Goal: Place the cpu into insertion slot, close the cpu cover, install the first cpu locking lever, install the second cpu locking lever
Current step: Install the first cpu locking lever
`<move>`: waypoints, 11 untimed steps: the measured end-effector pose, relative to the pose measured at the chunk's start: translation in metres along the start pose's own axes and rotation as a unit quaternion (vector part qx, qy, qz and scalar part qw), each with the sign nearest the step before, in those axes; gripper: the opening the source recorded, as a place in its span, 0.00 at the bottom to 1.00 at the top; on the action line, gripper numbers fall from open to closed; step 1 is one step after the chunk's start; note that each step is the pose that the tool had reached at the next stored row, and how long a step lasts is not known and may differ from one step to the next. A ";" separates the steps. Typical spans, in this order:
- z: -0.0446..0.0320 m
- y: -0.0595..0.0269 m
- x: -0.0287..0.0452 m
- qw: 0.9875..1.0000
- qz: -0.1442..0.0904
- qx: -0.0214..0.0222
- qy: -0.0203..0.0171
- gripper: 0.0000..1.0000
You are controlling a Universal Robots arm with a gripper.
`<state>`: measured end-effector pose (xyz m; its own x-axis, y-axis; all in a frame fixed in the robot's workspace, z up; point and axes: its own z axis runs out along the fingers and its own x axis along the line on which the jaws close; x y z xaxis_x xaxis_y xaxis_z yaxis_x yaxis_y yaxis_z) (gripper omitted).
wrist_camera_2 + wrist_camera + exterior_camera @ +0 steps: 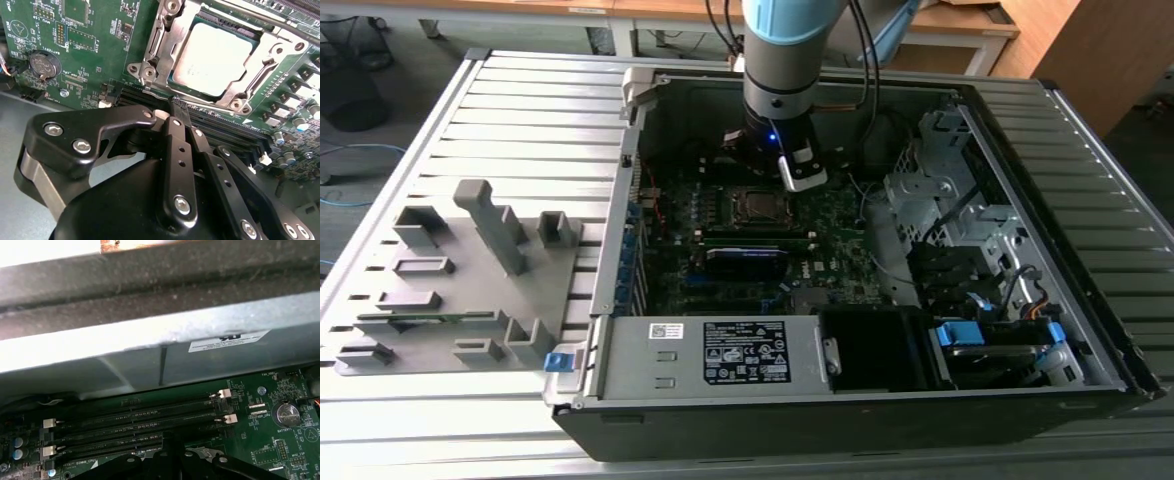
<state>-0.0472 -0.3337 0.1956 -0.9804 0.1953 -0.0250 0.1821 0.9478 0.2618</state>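
Exterior view: gripper inside PC case, just beside cpu. Second wrist view: cpu seated in slot, cover down over it (chip shows thru window); fingers pinched together, tip near cover edge. First wrist view: gripper above DIMM rows.

Grey slatted worktable, wooden desks behind, black mesh bin, grey floor

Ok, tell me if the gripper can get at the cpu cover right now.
Probably yes: in the second wrist view the gripper is right beside the cpu cover, which lies over the cpu; nothing stands between them.
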 end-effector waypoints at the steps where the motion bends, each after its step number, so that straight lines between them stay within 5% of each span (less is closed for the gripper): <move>1: 0.0000 0.0000 0.0000 1.000 0.000 0.000 0.000 0.11; 11: 0.0002 0.0002 0.0000 1.000 0.000 0.001 0.000 0.11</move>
<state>-0.0472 -0.3334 0.1955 -0.9803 0.1959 -0.0254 0.1827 0.9481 0.2603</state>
